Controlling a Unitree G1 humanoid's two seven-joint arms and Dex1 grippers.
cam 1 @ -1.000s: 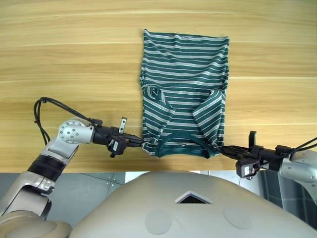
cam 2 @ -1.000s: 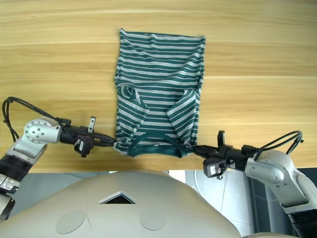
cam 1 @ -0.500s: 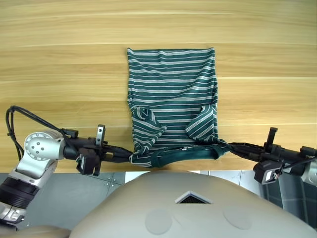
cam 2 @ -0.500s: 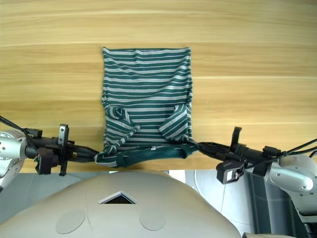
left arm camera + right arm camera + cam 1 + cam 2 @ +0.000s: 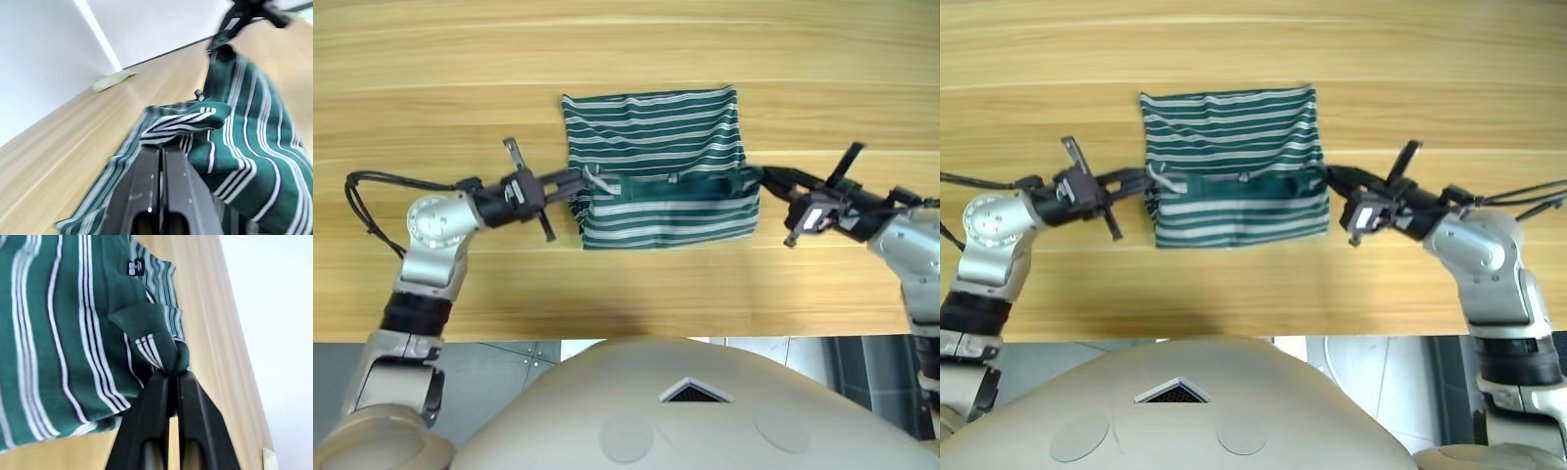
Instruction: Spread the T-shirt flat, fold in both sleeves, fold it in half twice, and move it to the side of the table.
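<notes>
We see a dark green T-shirt with thin white stripes (image 5: 656, 166) lying on a light wooden worktop (image 5: 626, 59), whose bare boards run out past the T-shirt on every side. The T-shirt makes a compact, roughly square shape. Its near part is doubled up over the rest, with the fold along the near edge. The plain dark green neck band runs across its middle from side to side, and beyond that band a single striped layer lies flat with a straight far edge.

The left tool (image 5: 576, 182) is at the T-shirt's left edge, level with the neck band. In the left wrist view its two black fingers (image 5: 146, 166) are pressed close together with a bunched corner of striped cloth pinched at the tips. The right tool (image 5: 756, 176) is at the T-shirt's right edge, at the other end of the band. It is likewise closed narrow on a gathered bit of fabric (image 5: 172, 377). The pinched corners are held up clear of the layer below.

A small pale flat object (image 5: 113, 81) lies well apart from the T-shirt.
</notes>
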